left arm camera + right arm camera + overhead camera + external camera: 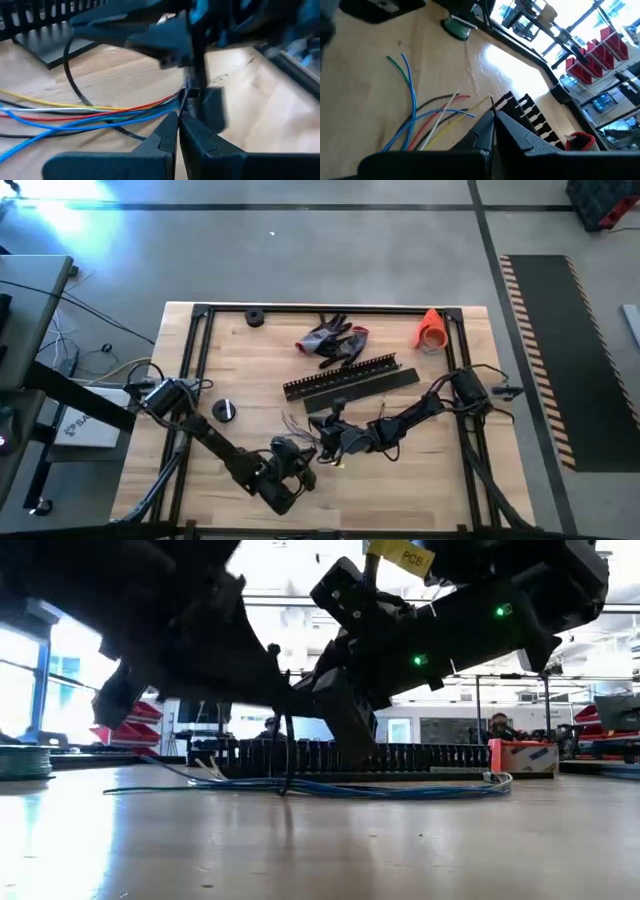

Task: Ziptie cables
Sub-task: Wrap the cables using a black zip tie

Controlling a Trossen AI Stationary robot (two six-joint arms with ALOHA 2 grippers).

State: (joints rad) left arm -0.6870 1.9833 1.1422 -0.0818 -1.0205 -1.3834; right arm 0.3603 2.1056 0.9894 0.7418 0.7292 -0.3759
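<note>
Workshop or lab, wooden workbench (400,480), hazard-striped floor mat (560,360), red storage bins (592,65), metal shelving (530,20)

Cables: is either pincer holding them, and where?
Cannot tell for sure. The left pincer is shut right where the cables bunch together; the right pincer is shut with a thin black strip poking from its tips.

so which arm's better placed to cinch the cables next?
Left, probably: left tool sits shut right at the point where the cables bunch; right tool, also shut, faces their splayed ends.
</note>
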